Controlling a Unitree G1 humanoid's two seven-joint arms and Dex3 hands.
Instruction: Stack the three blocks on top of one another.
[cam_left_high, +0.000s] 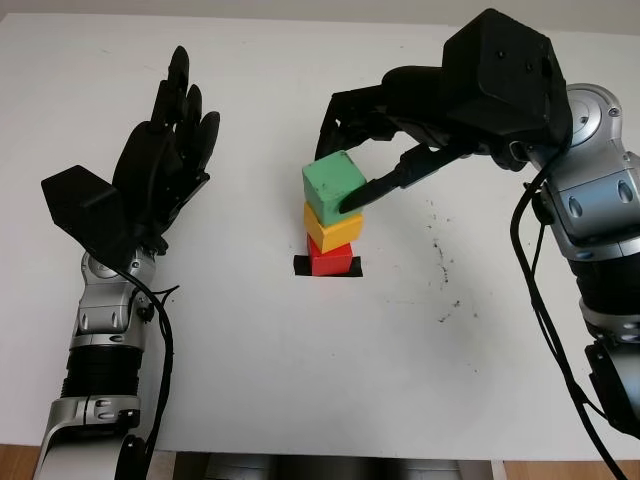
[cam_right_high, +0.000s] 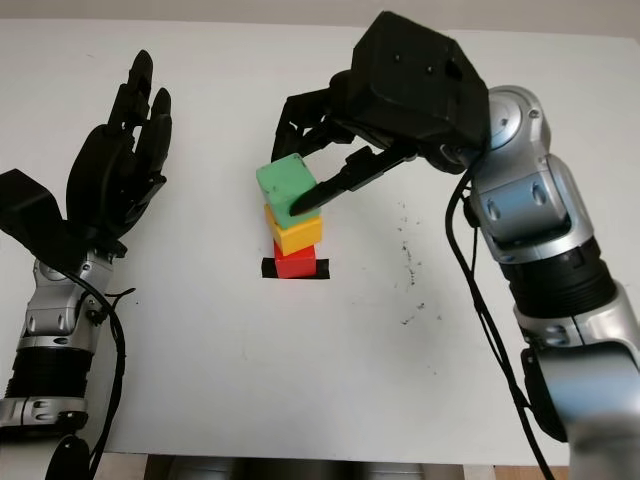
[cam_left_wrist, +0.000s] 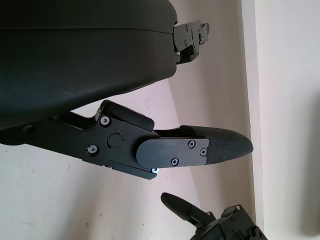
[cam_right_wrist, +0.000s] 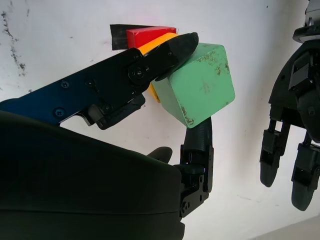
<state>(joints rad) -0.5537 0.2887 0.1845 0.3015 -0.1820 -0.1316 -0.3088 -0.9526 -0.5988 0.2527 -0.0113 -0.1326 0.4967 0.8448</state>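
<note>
A red block (cam_left_high: 328, 260) stands on a black tape mark (cam_left_high: 300, 266) in the middle of the white table. On it sits a yellow block (cam_left_high: 334, 229). A green block (cam_left_high: 333, 185) is on top of the yellow one, slightly tilted. My right hand (cam_left_high: 350, 160) reaches in from the right and is shut on the green block, fingers (cam_right_wrist: 170, 52) pressing its near side and others at its far side. The right wrist view has the green block (cam_right_wrist: 200, 87) between the fingers, with yellow and red below. My left hand (cam_left_high: 165, 150) is open, raised at the table's left.
The white table (cam_left_high: 300, 380) has dark scuff marks (cam_left_high: 440, 255) to the right of the stack. Its front edge runs along the bottom of the head views.
</note>
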